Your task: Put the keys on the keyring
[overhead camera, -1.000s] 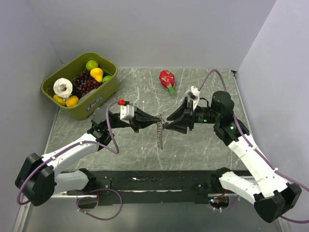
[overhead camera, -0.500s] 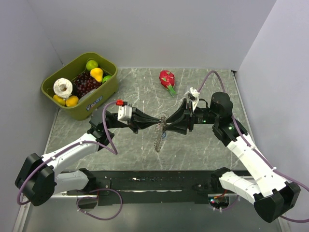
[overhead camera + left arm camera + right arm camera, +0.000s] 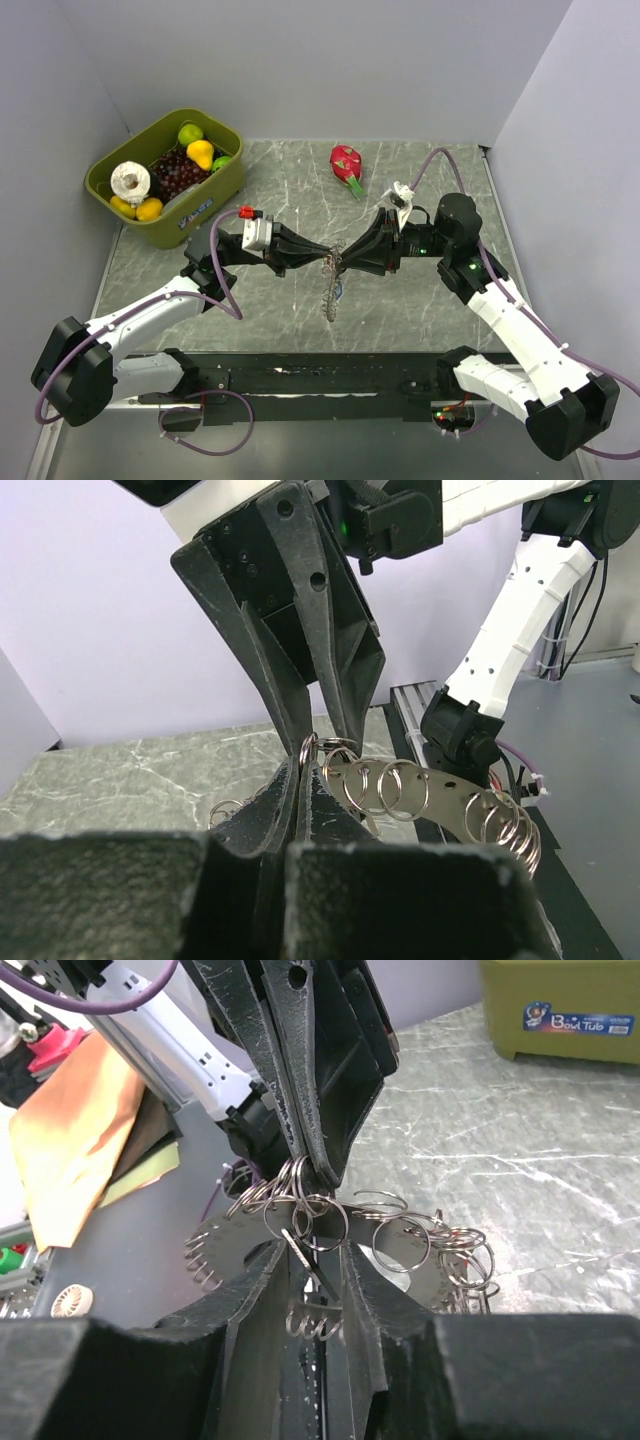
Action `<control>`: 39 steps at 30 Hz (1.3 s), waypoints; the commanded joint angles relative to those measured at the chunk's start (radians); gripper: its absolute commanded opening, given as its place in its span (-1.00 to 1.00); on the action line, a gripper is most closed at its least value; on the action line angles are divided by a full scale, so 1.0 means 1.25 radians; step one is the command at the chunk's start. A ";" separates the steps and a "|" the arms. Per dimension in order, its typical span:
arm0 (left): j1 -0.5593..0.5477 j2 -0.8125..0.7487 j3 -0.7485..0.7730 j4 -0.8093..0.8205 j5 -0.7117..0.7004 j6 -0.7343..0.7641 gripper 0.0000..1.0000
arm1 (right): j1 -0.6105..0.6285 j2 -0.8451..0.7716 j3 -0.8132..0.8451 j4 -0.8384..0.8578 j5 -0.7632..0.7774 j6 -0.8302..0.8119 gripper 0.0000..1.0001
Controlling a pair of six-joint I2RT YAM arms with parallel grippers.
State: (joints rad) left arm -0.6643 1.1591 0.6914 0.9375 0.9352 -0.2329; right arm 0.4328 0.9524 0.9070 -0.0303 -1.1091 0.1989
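Observation:
The keyring (image 3: 330, 296) hangs edge-on above the table's middle, a flat grey hoop (image 3: 452, 802) threaded with several small split rings. My left gripper (image 3: 322, 257) is shut (image 3: 303, 765) on one small ring at the hoop's top. My right gripper (image 3: 346, 260) faces it tip to tip. In the right wrist view its jaws (image 3: 316, 1256) stand a narrow gap apart, and a slim key blade (image 3: 305, 1258) hangs slanted between them without filling the gap. The hoop (image 3: 222, 1242) runs across just beyond those fingertips. I cannot make out the key's head.
A green tub (image 3: 226, 190) of toy fruit stands at the back left. A red dragon fruit (image 3: 347, 163) lies at the back centre. A black rail (image 3: 320, 376) runs along the near edge between the arm bases.
The right gripper's jaws have narrowed. Both grippers' tips stayed at about the same height, and the hoop swung, then settled hanging straight down.

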 commanded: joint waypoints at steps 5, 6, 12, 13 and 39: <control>0.003 -0.009 0.038 0.099 0.013 -0.032 -0.98 | 0.000 -0.013 -0.025 0.100 -0.027 0.048 -0.42; 0.003 -0.007 0.040 0.102 0.014 -0.035 -0.98 | 0.001 -0.013 -0.025 0.106 -0.028 0.053 -0.45; 0.003 -0.001 0.040 0.108 0.014 -0.039 -0.98 | 0.011 -0.007 -0.025 0.099 -0.038 0.048 -0.88; 0.004 -0.002 0.041 0.107 0.014 -0.037 -0.98 | 0.011 -0.008 -0.026 0.099 -0.039 0.048 -0.91; 0.003 -0.017 0.036 0.154 0.014 -0.064 -0.98 | 0.012 0.004 -0.035 0.009 -0.023 -0.018 -1.00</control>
State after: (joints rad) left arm -0.6624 1.1610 0.6918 1.0061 0.9508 -0.2958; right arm 0.4408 0.9524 0.8745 0.0116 -1.1450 0.2073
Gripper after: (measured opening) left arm 0.023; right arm 0.016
